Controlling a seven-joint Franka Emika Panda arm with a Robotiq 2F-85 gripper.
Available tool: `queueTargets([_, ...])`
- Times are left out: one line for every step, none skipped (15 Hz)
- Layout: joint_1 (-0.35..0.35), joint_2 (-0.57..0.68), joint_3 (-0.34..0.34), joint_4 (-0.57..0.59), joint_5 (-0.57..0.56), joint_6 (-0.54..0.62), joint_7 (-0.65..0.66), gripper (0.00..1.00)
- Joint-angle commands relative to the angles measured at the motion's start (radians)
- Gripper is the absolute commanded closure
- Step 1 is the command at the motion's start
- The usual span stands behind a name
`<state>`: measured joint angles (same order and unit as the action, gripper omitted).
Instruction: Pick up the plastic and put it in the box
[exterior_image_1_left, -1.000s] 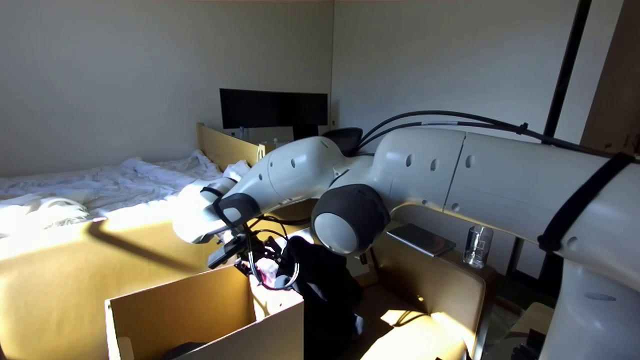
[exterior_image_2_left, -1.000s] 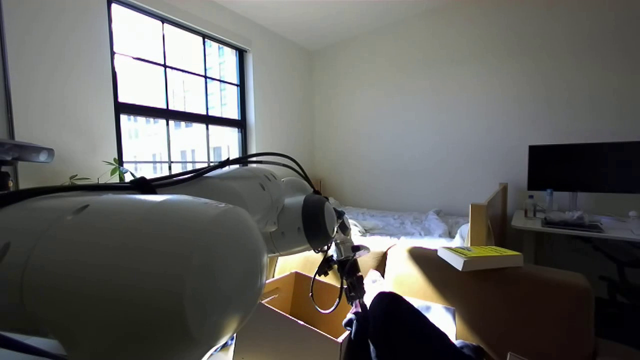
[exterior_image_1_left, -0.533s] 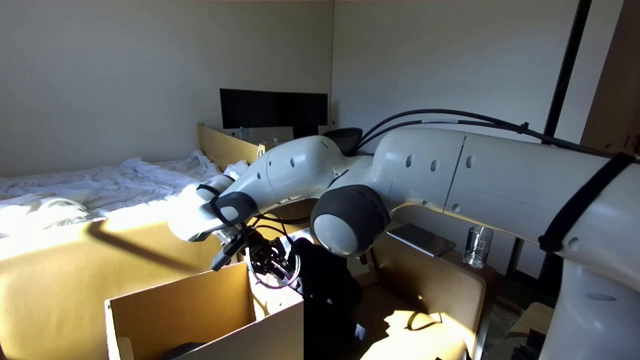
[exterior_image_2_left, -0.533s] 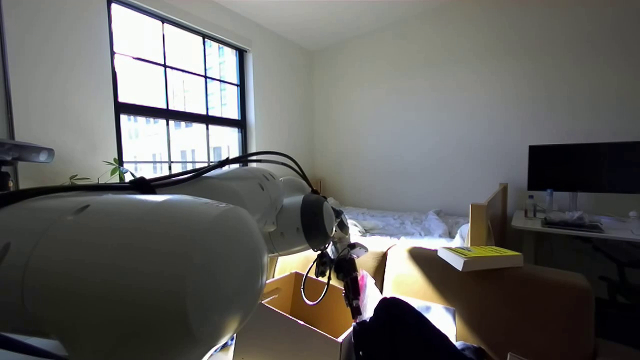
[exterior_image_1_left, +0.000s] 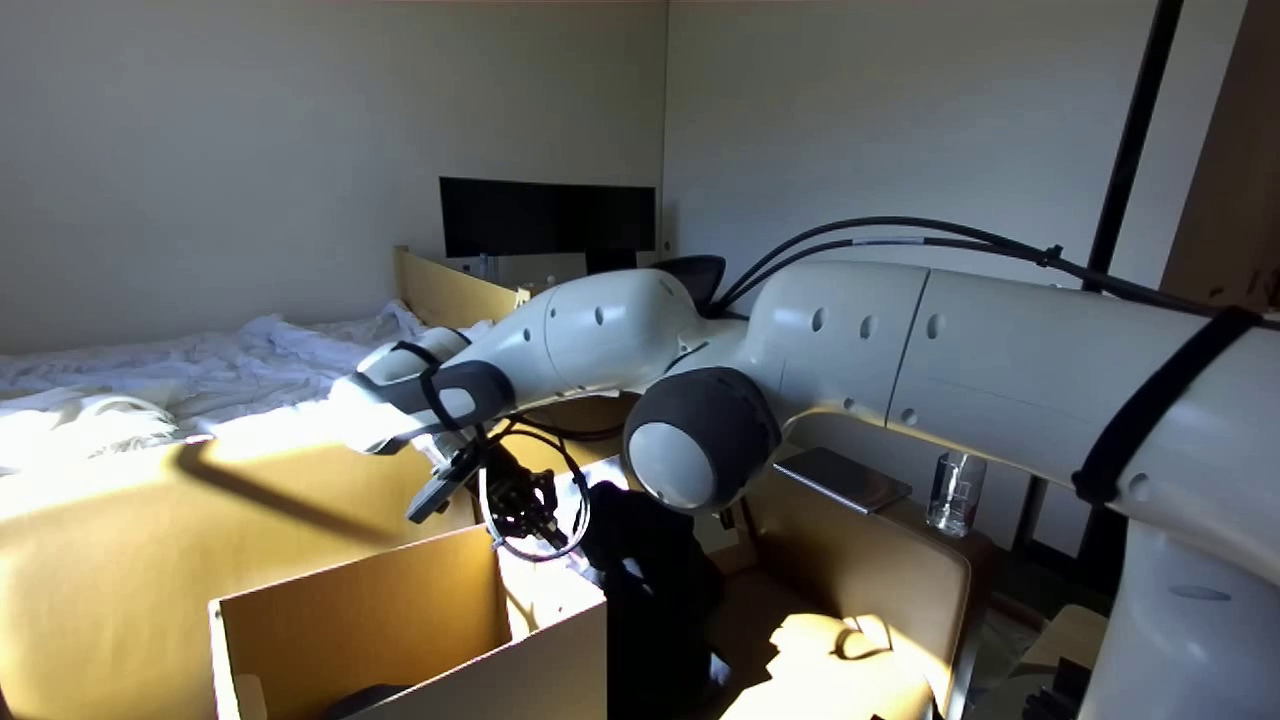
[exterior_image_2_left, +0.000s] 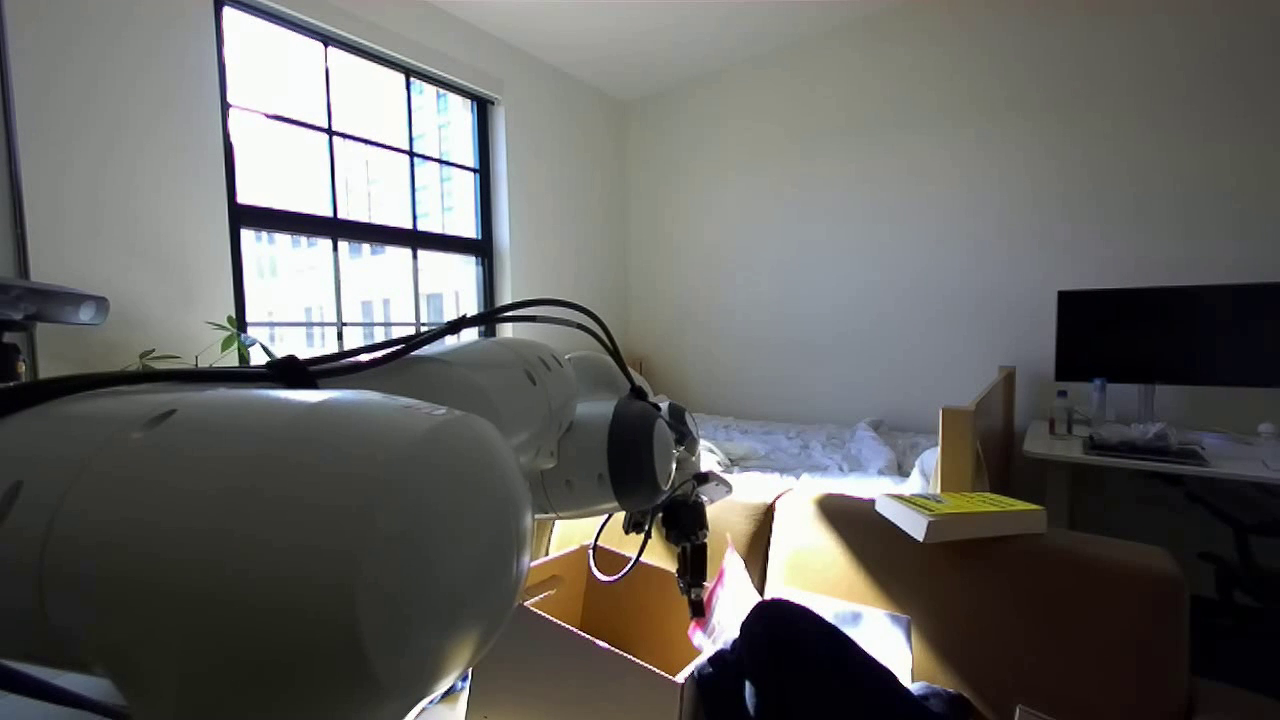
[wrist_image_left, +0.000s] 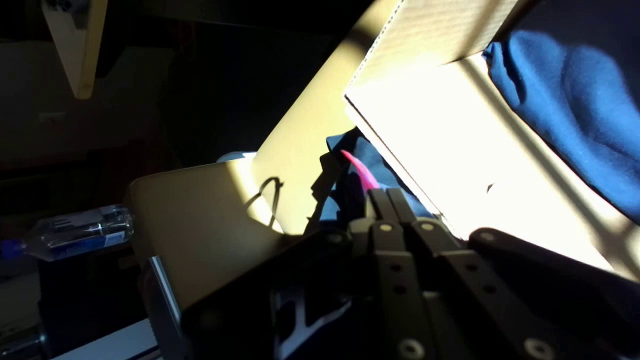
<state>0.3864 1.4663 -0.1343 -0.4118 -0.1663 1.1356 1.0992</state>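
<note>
Status: plastic (exterior_image_2_left: 728, 600) clamped in gripper (wrist_image_left: 390, 199), beside box (exterior_image_1_left: 540, 670)

Claw: the two fingers (wrist_image_left: 381, 207) are drawn together, leaving only a thin seam, and pinch the plastic at their tips.

Part location: just outside one rim edge of the box, near a corner, next to dark cloth (exterior_image_2_left: 800, 660). Height relative to the rim cannot be determined.

View differences: an exterior view shows the plastic as a raised pale sheet with pink edging. The wrist view shows only a narrow pink strip beyond the tips, but exposes blue fabric (wrist_image_left: 575, 100) inside the box. In an exterior view, the gripper and cable loop (exterior_image_1_left: 588, 505) hide most of the plastic.

Obstructions: a box wall stands between the fingertips and the blue fabric. The dark cloth is heaped just beside that wall.

Surroundings: bottles (exterior_image_2_left: 1060, 412) stand near the left edge of the desk (exterior_image_2_left: 1045, 445); a monitor (exterior_image_2_left: 1170, 335) stands toward its back edge. A yellow-covered book (exterior_image_2_left: 960, 518) lies on the sofa's (exterior_image_2_left: 1090, 590) top edge.
</note>
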Motion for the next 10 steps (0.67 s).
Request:
queueTargets([-0.038, 0.000, 0.041, 0.043, 0.023, -0.004, -0.066, 0.71])
queueTargets([-0.045, 0.000, 0.050, 0.046, 0.026, 0.000, -0.091, 0.70])
queueTargets([-0.046, -0.034, 0.056, -0.017, 0.029, 0.034, -0.115, 0.65])
queueTargets([-0.053, -0.034, 0.063, -0.018, 0.028, 0.047, -0.140, 0.60])
queueTargets([-0.059, -0.035, 0.069, -0.017, 0.027, 0.058, -0.155, 0.52])
queueTargets([-0.064, -0.037, 0.073, -0.013, 0.026, 0.068, -0.171, 0.47])
queueTargets([-0.068, -0.039, 0.077, -0.010, 0.025, 0.079, -0.185, 0.39])
queueTargets([-0.074, -0.042, 0.082, -0.009, 0.025, 0.091, -0.207, 0.34])
queueTargets([-0.080, -0.044, 0.088, -0.011, 0.024, 0.103, -0.230, 0.28])
queueTargets([-0.084, -0.047, 0.091, -0.016, 0.023, 0.113, -0.246, 0.21])
